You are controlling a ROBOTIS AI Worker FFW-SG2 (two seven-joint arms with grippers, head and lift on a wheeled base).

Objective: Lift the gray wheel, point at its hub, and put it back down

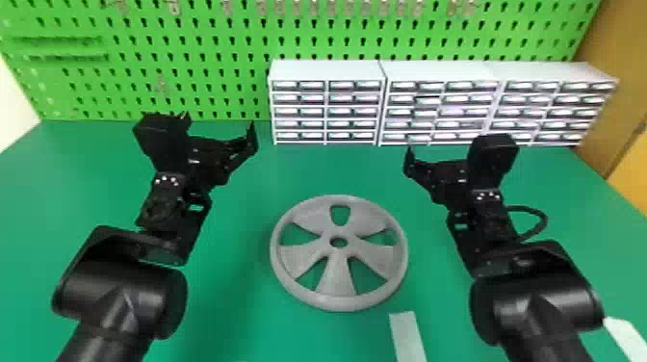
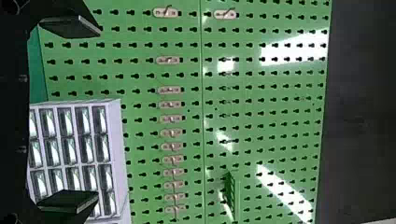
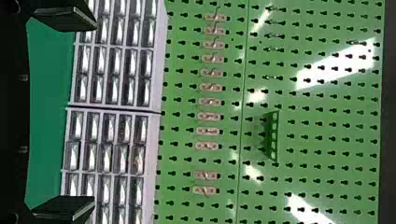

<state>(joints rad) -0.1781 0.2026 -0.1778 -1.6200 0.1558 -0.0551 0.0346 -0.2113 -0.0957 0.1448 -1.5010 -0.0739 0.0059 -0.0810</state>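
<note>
Both wide open, both empty: left hand (image 1: 220, 124) and right hand (image 1: 447, 151) up over the green table (image 1: 231, 298), and the gray wheel (image 1: 337, 281) lying flat on it, untouched!

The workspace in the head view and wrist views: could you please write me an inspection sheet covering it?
Surface: green worktop, no spill seen.
Job's things: gray wheel lying flat between the two arms, its hub hole uncovered.
Clutter: one pale strip near the wheel's front right, a second pale strip beside the right arm.
Tools: left tool open, holding nothing; right tool open, holding nothing; neither touches the wheel.
Cables: black cable looping out from the right arm; none seen on the worktop.
Surroundings: drawer cabinets along the back right, green pegboard with metal hooks behind.
</note>
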